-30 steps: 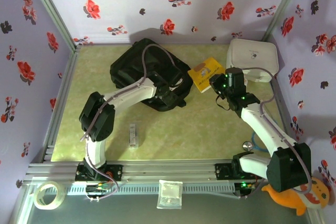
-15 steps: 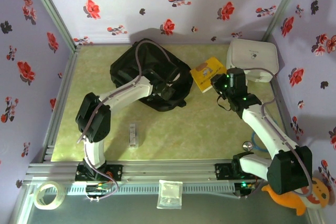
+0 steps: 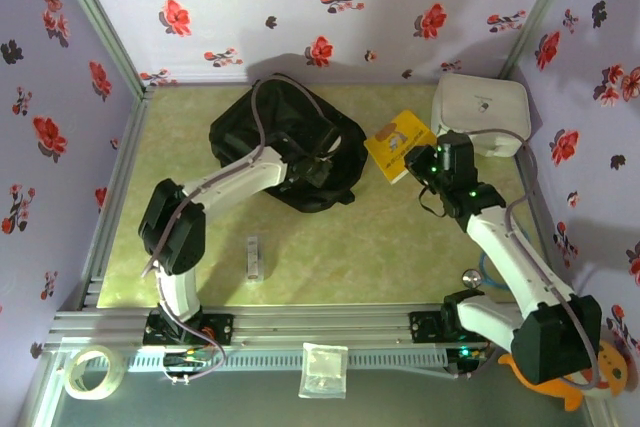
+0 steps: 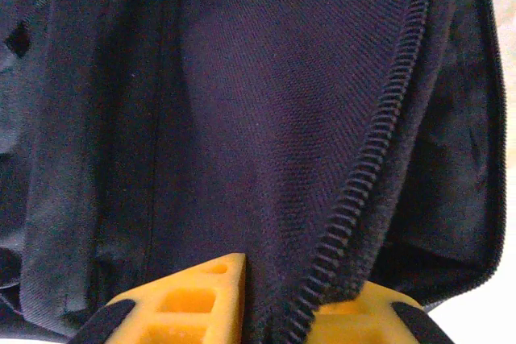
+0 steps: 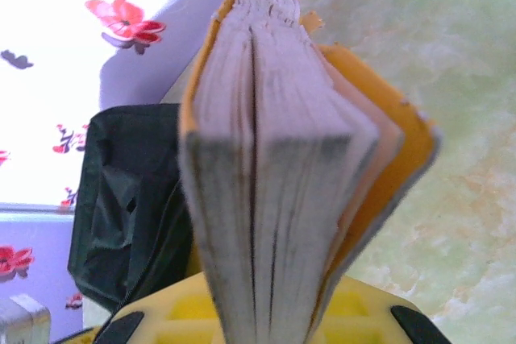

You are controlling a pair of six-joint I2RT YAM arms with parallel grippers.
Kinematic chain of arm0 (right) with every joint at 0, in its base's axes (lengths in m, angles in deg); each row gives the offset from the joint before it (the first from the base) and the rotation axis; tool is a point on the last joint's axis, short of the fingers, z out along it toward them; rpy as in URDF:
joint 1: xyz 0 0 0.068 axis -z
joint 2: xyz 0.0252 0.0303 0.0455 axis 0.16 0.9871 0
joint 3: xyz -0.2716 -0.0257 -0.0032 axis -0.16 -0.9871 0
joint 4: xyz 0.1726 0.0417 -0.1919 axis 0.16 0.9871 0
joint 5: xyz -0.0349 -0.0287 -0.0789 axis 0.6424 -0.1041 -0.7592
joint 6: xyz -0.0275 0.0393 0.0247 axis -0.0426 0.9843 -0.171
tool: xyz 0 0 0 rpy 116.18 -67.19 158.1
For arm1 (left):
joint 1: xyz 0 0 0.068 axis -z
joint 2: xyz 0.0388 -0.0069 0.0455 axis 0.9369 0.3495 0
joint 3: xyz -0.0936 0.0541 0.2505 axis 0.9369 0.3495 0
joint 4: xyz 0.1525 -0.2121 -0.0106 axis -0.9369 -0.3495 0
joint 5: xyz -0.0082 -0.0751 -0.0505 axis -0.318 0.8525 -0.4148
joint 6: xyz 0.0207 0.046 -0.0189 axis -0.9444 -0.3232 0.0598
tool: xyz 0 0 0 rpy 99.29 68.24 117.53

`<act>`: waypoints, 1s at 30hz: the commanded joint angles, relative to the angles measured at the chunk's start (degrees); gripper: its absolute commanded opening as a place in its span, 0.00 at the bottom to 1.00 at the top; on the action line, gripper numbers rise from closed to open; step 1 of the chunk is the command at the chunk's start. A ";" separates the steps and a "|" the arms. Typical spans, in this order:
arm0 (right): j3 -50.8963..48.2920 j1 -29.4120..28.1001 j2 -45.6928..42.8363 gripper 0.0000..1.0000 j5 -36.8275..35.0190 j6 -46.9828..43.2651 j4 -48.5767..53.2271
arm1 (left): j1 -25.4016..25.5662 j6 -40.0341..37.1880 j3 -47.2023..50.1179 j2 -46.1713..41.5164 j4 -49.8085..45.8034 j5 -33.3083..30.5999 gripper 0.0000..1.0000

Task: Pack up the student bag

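The student bag [image 3: 285, 147] was found a little left of the middle of the green table [image 3: 380, 247], close to the back wall, its black fabric slumped and its zip parted. 1 edge of the opening, with the zip teeth running along it, was pinched between the jaws of the left gripper [image 4: 278, 279] — a hold judged to be meant for lifting the flap and keeping the mouth open.

Just to the right of the bag, a yellow-covered book [image 5: 266, 159] was clamped between the jaws of the right gripper [image 5: 266, 312], its page edges turned toward the wrist camera and the bag seen beyond it. It was judged to be held ready for the opened mouth — the packing itself was not yet done. Whether the book's far edge touched the table could not be told.

A white hard case [image 3: 480, 107] was set in the far right corner, just beside the book.
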 commanded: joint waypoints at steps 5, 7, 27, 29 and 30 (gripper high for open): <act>-0.63 0.24 -4.89 0.11 12.31 -2.07 -7.77 | -0.44 0.03 3.03 -9.58 9.39 -2.30 0.08; -2.07 -0.09 -4.82 0.11 13.76 0.60 -9.47 | -0.40 0.17 4.06 -11.35 11.80 -2.46 0.07; -0.66 -9.94 16.56 0.12 14.93 18.81 -28.49 | -0.43 -0.28 10.07 -18.98 20.66 0.69 0.07; 0.52 -10.21 19.29 0.12 13.84 19.66 -28.21 | -0.44 0.00 10.95 -19.80 21.69 1.61 0.07; 1.01 -10.30 20.49 0.12 13.49 19.88 -28.26 | -0.44 0.12 11.49 -20.22 22.16 1.79 0.07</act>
